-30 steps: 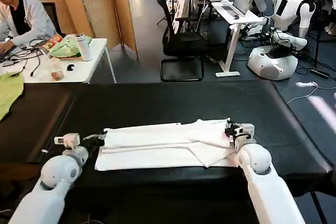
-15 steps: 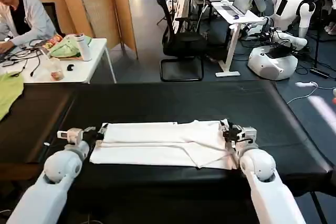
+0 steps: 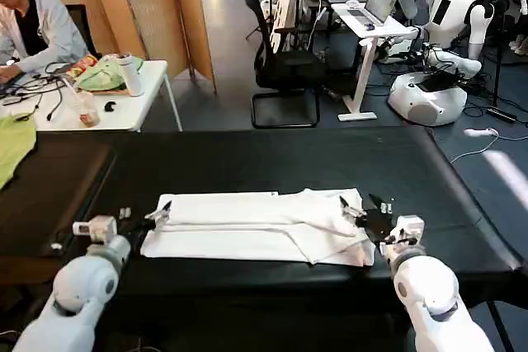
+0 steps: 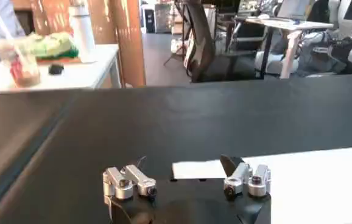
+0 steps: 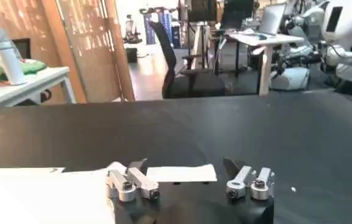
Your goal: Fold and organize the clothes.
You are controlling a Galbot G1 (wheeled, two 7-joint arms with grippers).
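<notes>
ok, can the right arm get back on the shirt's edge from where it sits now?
Probably yes. The right gripper sits open at the right end of the folded white shirt, with bare black table around it and nothing between them. The left gripper is open at the opposite end.

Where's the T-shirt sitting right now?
In the head view, the T-shirt lies folded into a long strip on the black table, near its front edge, between the left claw and right claw.
</notes>
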